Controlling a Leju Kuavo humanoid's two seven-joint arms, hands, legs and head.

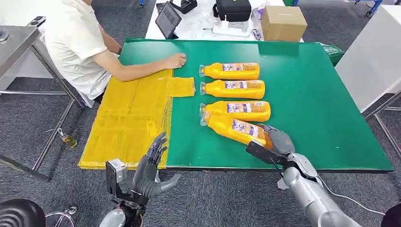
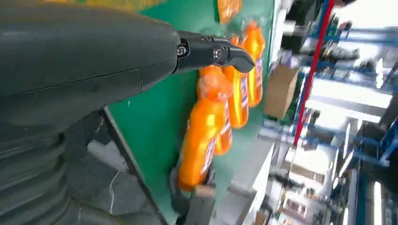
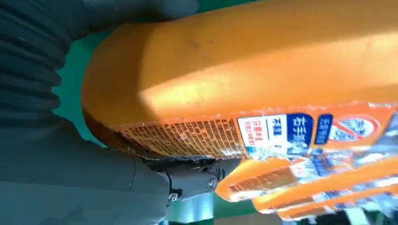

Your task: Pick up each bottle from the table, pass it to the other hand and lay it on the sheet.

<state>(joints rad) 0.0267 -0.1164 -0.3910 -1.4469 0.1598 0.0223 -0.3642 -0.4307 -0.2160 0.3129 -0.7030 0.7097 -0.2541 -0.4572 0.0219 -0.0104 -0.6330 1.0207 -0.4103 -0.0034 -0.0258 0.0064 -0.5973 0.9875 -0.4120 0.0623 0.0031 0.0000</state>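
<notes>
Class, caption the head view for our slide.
Right hand grips nearest orange plastic bottle on green table; left hand open beside yellow sheet.

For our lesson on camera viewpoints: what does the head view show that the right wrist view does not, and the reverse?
Head view only: a person at the yellow sheet, a cardboard box, the open left robot hand, and four orange bottles in a row. Right wrist view only: the fine print on the label of the nearest bottle. Both: the right robot hand gripping that bottle on the green table.
</notes>
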